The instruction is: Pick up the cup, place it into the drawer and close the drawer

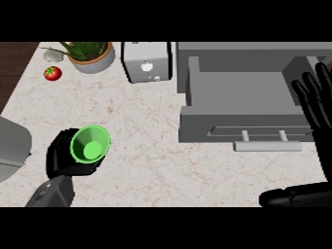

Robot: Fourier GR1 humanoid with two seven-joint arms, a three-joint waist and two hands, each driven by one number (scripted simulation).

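The green cup (91,143) sits in the left hand (66,160), whose fingers curl round it, well left of the open grey drawer (244,97). Bare bench (143,121) lies between cup and drawer front. The right hand (326,116) stands flat, fingers straight, at the drawer's right edge. Behind, left of the drawer: toaster (147,62), potted plant (91,54), tomato (52,73).

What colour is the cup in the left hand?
Bright green cup, seen in the head view.

counter (147,121): pale speckled marble | floor (3,68): dark wood, upper left | light: even
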